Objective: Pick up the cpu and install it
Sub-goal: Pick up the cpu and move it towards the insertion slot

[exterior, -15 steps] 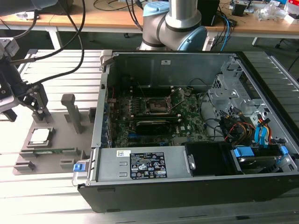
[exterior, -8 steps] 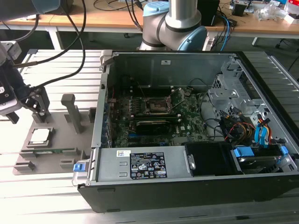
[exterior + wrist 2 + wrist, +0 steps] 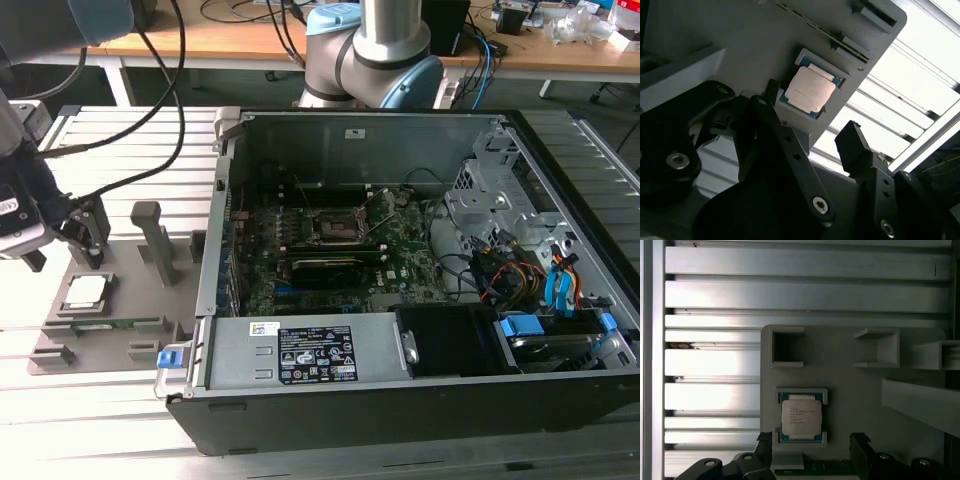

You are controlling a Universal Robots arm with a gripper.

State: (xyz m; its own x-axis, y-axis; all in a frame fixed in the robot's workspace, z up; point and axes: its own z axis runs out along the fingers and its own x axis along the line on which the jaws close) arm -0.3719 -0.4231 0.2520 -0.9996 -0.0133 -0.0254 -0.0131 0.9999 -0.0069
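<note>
The cpu (image 3: 85,291) is a small silver-topped square lying flat in a recess of the grey holder plate (image 3: 130,300), at the exterior view's left. It shows in the second wrist view as the cpu (image 3: 810,90) and in the first wrist view as the cpu (image 3: 801,416). My gripper (image 3: 65,252) hangs just above and slightly behind it, open, with nothing between the fingers. One black finger (image 3: 771,117) and the other finger (image 3: 856,145) stand apart, with the cpu seen beyond the gap. My gripper (image 3: 812,446) is a little off the chip's edge. The motherboard socket (image 3: 335,226) sits inside the open computer case.
The open computer case (image 3: 420,380) fills the exterior view's middle and right, with a long black card (image 3: 325,268), cables and drive bays inside. Upright grey posts (image 3: 150,235) rise from the holder plate near my gripper. Ribbed aluminium table (image 3: 790,295) lies under the plate. Black cables (image 3: 160,110) trail over it.
</note>
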